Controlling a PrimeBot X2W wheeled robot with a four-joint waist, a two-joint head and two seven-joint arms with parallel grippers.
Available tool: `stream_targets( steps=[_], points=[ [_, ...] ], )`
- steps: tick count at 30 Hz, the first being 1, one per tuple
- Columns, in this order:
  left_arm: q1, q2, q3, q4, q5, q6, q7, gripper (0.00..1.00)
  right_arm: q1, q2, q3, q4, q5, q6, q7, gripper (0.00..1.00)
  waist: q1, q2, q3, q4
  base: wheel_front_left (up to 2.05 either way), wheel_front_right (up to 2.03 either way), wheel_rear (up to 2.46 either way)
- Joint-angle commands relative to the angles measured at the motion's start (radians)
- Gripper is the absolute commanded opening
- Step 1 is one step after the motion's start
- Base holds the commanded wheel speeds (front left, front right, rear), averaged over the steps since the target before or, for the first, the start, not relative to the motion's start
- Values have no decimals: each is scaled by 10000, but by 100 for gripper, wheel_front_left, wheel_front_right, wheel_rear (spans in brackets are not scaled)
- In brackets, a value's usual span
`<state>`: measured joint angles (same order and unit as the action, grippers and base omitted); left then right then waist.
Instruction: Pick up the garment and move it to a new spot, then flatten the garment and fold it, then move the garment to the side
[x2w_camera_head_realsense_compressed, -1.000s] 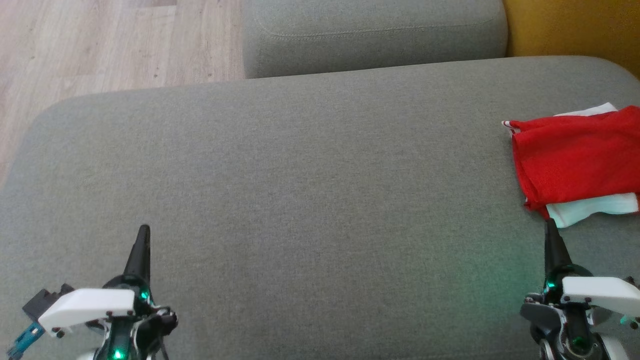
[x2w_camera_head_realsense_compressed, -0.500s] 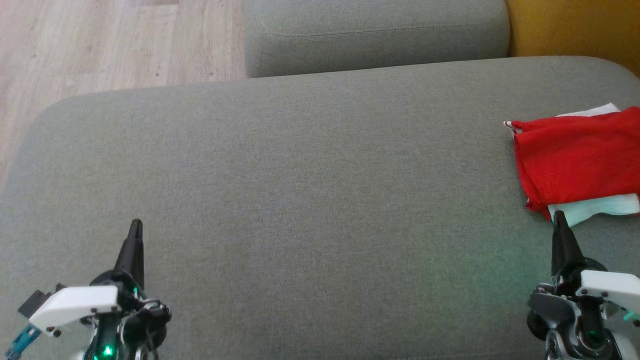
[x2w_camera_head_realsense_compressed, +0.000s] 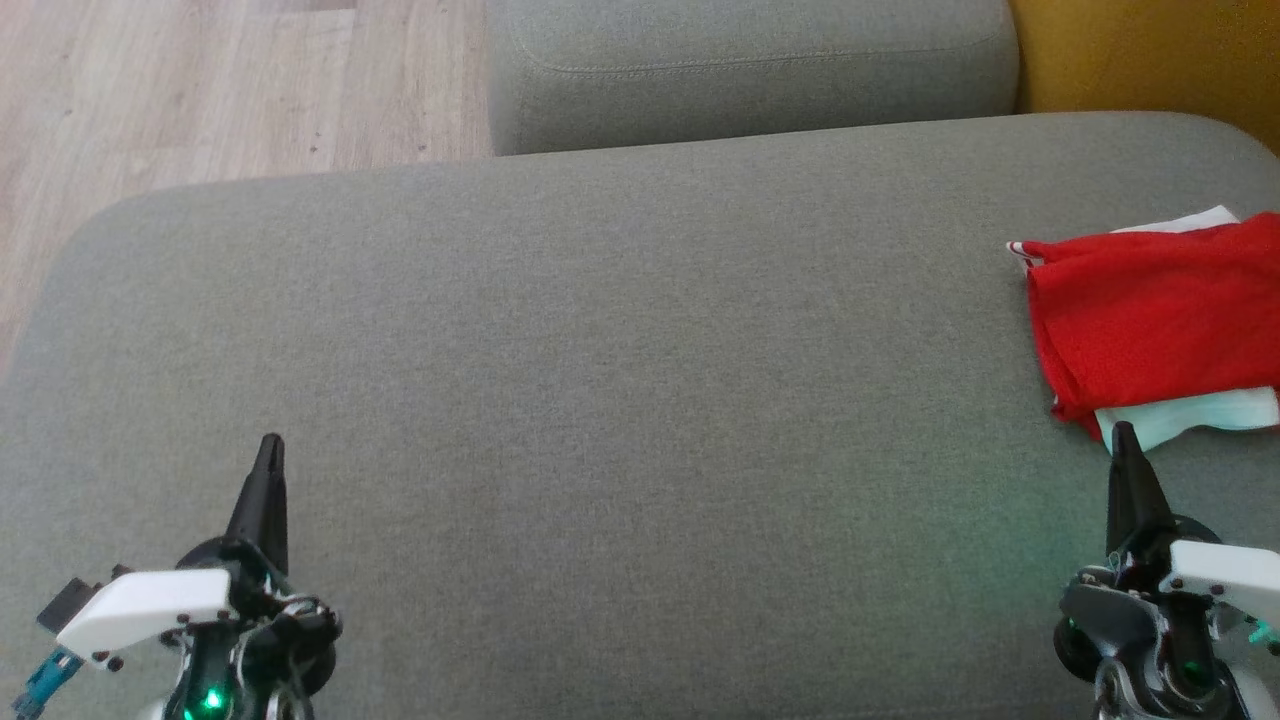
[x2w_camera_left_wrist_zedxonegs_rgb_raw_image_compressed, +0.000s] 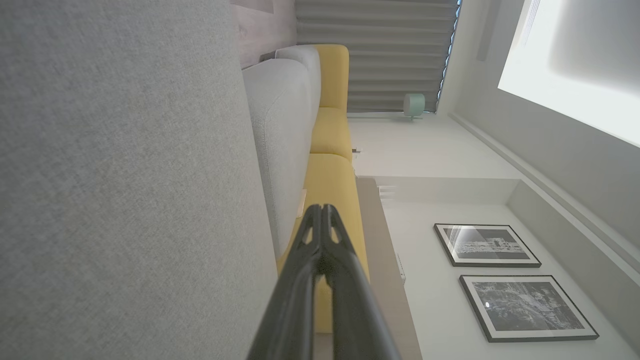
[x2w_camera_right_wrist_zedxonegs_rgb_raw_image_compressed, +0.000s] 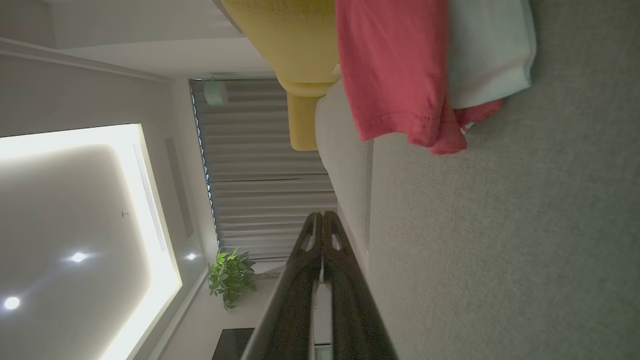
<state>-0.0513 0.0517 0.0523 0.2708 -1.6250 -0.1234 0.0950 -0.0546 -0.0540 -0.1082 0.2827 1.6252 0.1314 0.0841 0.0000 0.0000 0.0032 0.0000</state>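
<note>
The garment (x2w_camera_head_realsense_compressed: 1150, 320), red with a white part, is laid folded on the grey seat (x2w_camera_head_realsense_compressed: 640, 400) at 3 o'clock in the head view, and it is cut by the picture's right edge. The white part is seen along its lower side and a little at its upper side.

The right gripper (x2w_camera_head_realsense_compressed: 1122, 428) is found at 5 o'clock, with its two dark fingers pressed together, and nothing is pinched between them. Its tip is pointed toward 12 o'clock, near the white lower corner of the garment. In the right wrist view a strip of bare grey fabric is seen between the tip and the cloth.

The left gripper (x2w_camera_head_realsense_compressed: 270, 440) is placed at 7 o'clock, well apart from the garment, and its fingers are also pressed together with nothing between them.

A second grey cushion (x2w_camera_head_realsense_compressed: 750, 70) is seen at 12 o'clock, a yellow cushion (x2w_camera_head_realsense_compressed: 1140, 50) at 1 o'clock, and a wooden floor (x2w_camera_head_realsense_compressed: 200, 80) at 11 o'clock.
</note>
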Motion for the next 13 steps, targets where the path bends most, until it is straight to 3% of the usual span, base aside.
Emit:
stream_targets(
  steps=[1,13],
  points=[
    [-549,132,415,-264,-2,-73,21,0,-512,-132,177,-393,27,-7,105,0,0,0,0,0,0,0,0],
    [-551,118,436,-263,15,-73,38,0,-514,-115,153,-391,7,-7,124,0,0,0,0,0,0,0,0]
  ],
)
